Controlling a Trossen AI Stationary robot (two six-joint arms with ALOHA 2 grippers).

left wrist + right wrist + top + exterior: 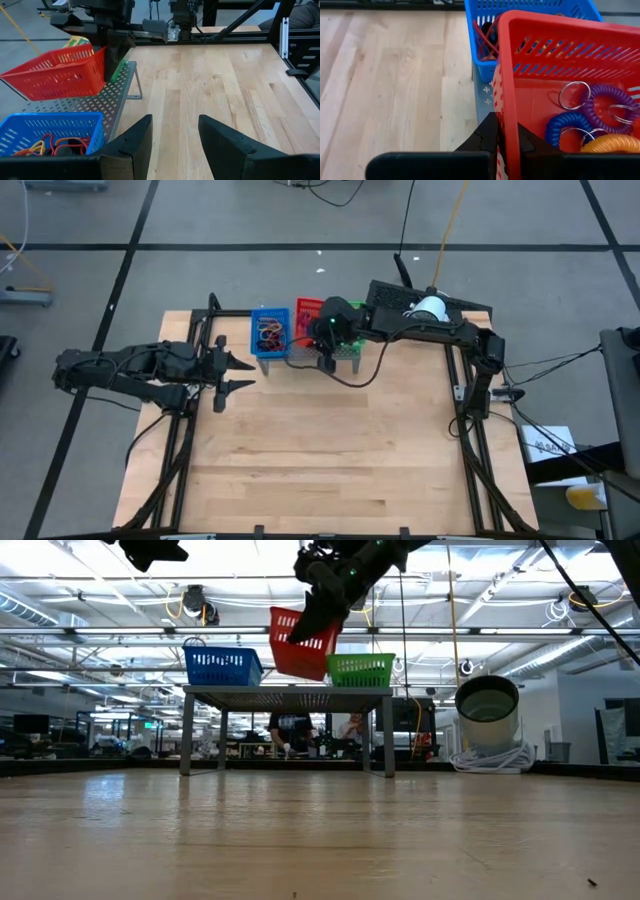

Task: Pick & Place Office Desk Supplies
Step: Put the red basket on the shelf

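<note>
Right gripper (506, 142) holds red basket (560, 65) tilted

In the high view, centre top, the red basket (308, 310) is largely covered by the right gripper (327, 330). The coiled loops (592, 120) are cut off at the right wrist picture's lower right edge. The packet (80, 42) is mostly hidden behind the basket rim, upper left.

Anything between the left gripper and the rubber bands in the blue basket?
Only the basket itself. The left gripper, open, hangs over bare table beside the rack; the rubber bands lie behind the blue basket's mesh wall. From above they look uncovered. The right gripper holds the tilted red basket next to it.
</note>
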